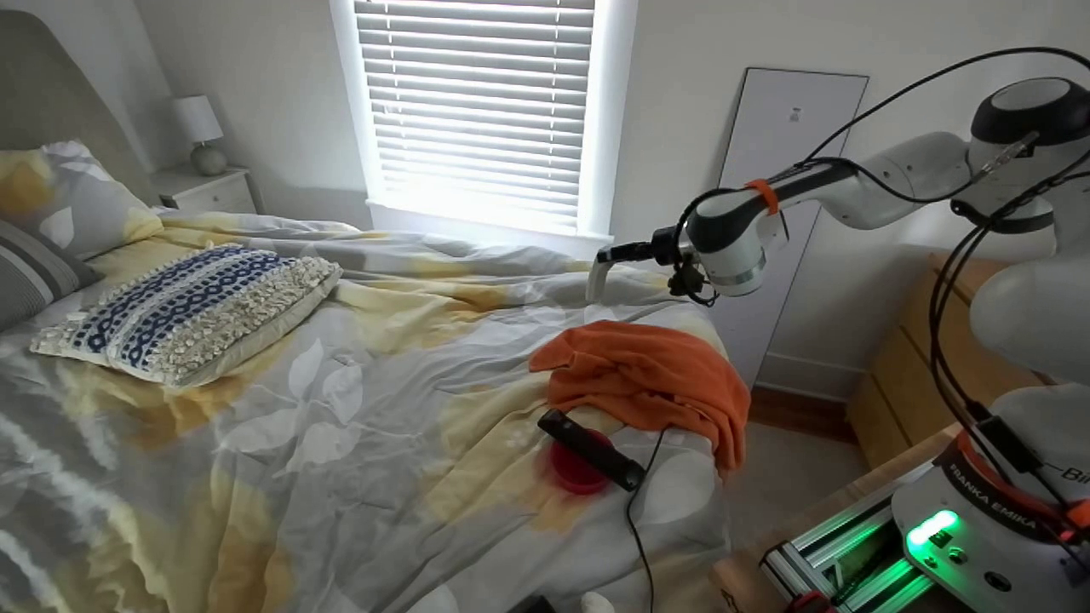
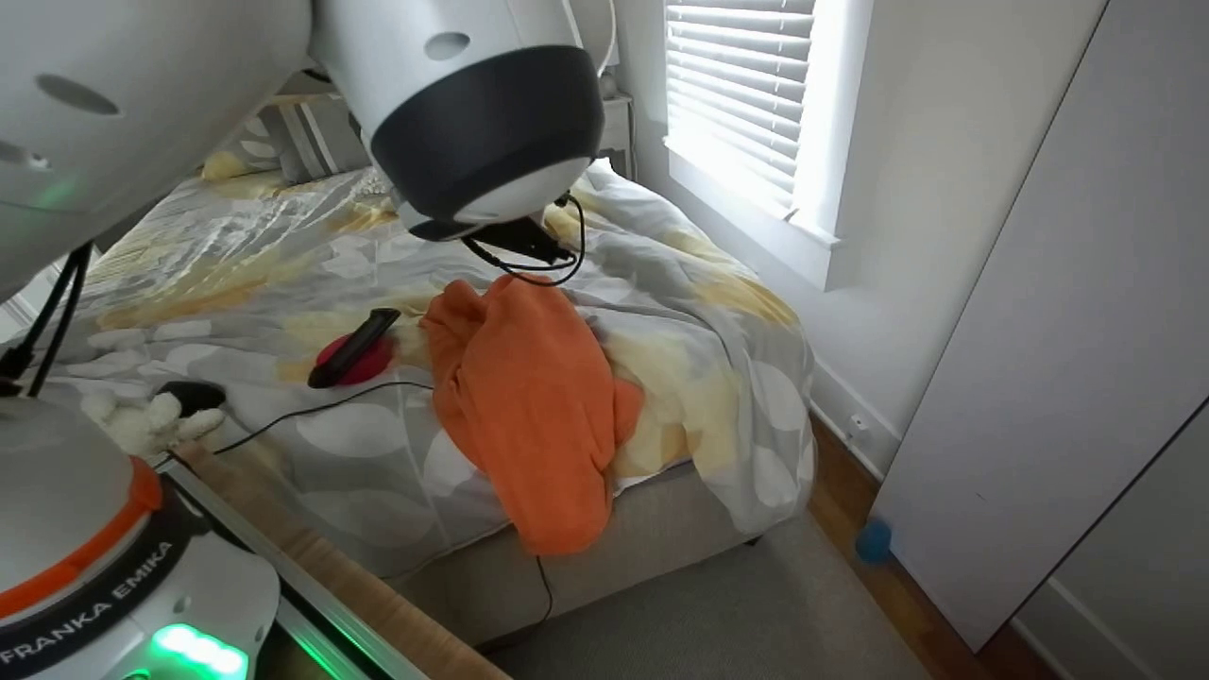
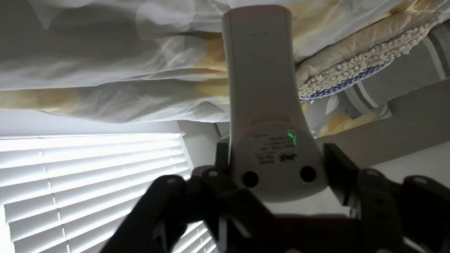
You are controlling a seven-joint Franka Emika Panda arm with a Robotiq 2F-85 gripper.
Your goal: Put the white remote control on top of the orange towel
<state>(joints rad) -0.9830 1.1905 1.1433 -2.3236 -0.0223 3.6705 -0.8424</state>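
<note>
Student: Reading from the left, which containers appear?

Tutor: At the upper left of an exterior view, a white nightstand (image 1: 220, 201) bears a lamp (image 1: 207, 159); its inside is hidden.

Student: And at lower centre?

Tutor: A red round item (image 1: 572, 477) rests on the bed (image 1: 366, 511), a dark bar-shaped object (image 1: 592, 449) lying across it; whether bowl or flat disc cannot be told.

Student: Where is the white remote control (image 3: 262, 77)?

Tutor: Slightly right of centre, raised above the bed and hanging nearly upright. The fingers (image 3: 339, 172) clasp it on both sides at its wider end.

Student: And the orange towel (image 1: 647, 375)?

Tutor: Right of centre, bunched on the bed and draped over its edge. The white remote control's lower end appears just above the towel's upper left, apart from it.

Student: At far right?

Tutor: A wooden chest of drawers (image 1: 894, 396), contents hidden, partly behind the arm (image 1: 1030, 315).
</note>
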